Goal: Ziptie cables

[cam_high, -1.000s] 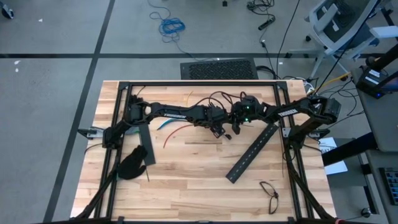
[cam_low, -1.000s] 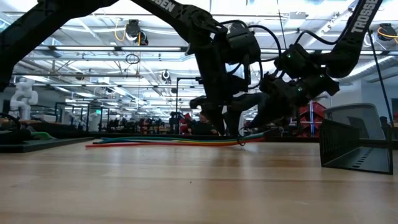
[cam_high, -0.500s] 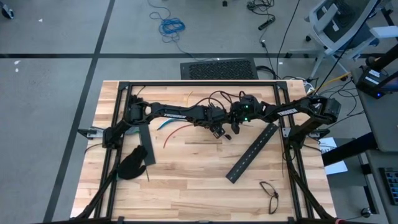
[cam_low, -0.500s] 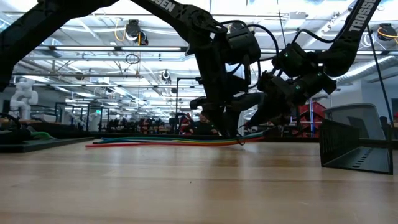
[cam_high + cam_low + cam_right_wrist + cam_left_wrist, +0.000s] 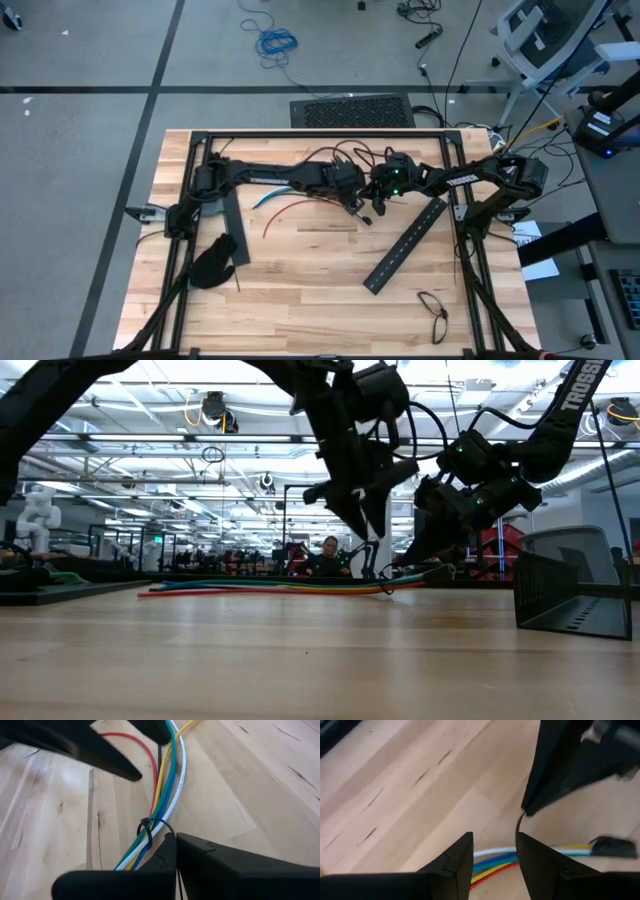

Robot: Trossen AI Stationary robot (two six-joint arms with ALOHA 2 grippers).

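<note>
Wood counter (image 5: 300,270); cables (image 5: 285,207) are lying near its back edge, mid-width. Low view: left hand (image 5: 362,510) hovering above them, part spread, empty. Right wrist: right hand (image 5: 175,851), pressed together, touching ziptie (image 5: 146,831) looped round the bundle. Wires are looking light, floppy; grab beside the tie.

Grey tiled floor (image 5: 90,60), office chair (image 5: 545,35), bright ceiling lights (image 5: 150,405) beyond.

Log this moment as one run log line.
left gripper: open, above cables | right gripper: shut, beside ziptie looped around cables
</note>
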